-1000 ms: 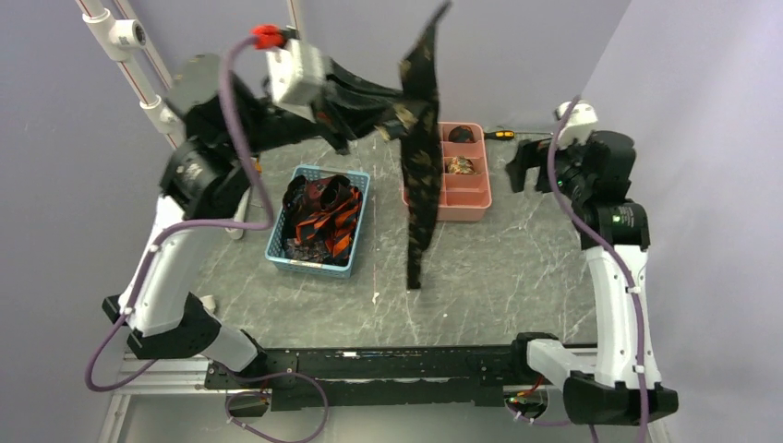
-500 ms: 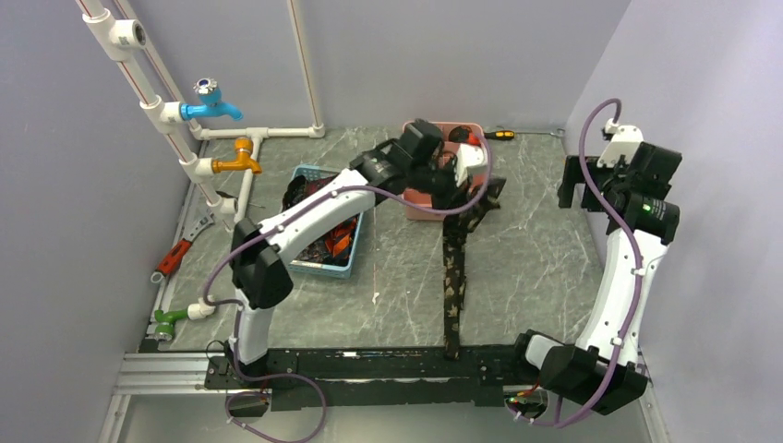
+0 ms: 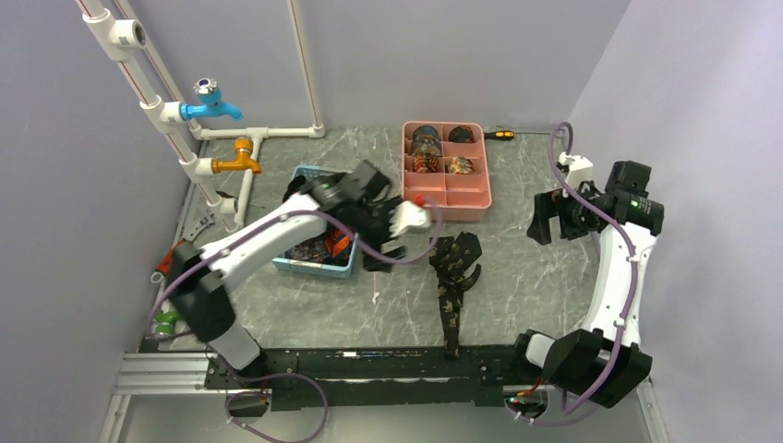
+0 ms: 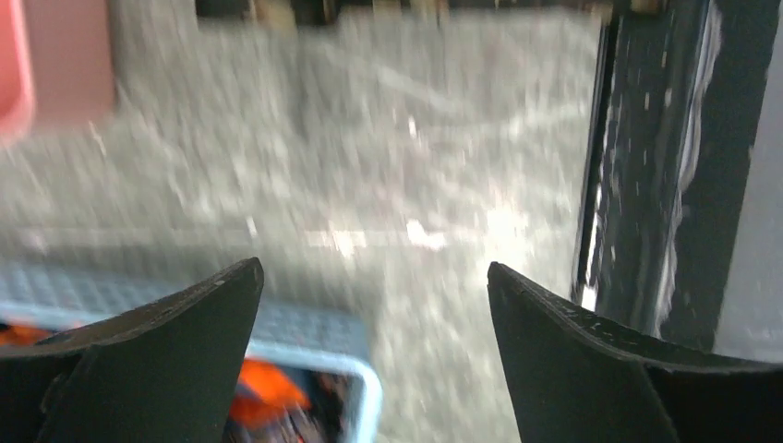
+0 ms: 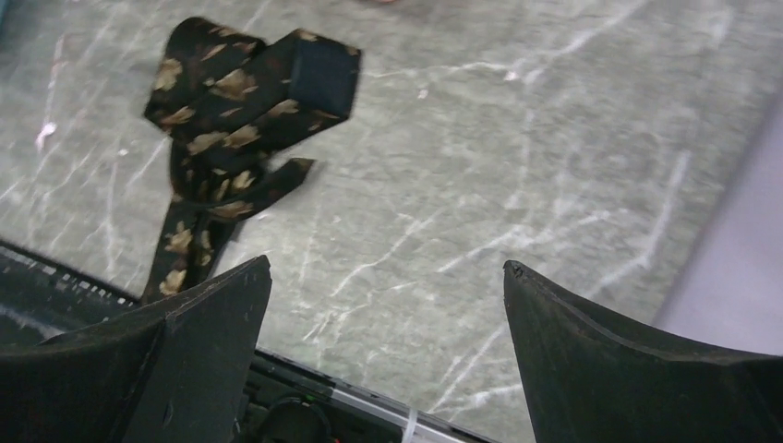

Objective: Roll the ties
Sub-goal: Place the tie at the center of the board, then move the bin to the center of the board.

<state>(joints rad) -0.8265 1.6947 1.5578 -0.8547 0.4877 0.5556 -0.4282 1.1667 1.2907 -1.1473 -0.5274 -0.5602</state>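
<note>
One dark tie (image 3: 452,277) with gold motifs lies loose on the table, its wide end bunched at the top and its narrow tail running to the front rail; it also appears in the right wrist view (image 5: 240,111). My left gripper (image 3: 380,251) stands open and empty to the left of that tie, over the corner of the blue basket (image 4: 365,325), and that view is blurred. More ties (image 3: 319,217) fill the basket. Rolled ties (image 3: 426,163) sit in the pink tray (image 3: 443,198). My right gripper (image 5: 383,268) is open, apart from the tie, to its right.
White pipes with blue and orange taps (image 3: 217,101) stand along the left wall. A screwdriver (image 3: 499,135) lies at the back beside the tray. A red-handled tool (image 3: 171,258) lies at the left. The black front rail (image 3: 369,360) borders the table.
My left gripper has opened and let go of the tie, then swung left to the basket. The tie's wide end has slumped onto the table. My right arm has come lower and nearer the tie.
</note>
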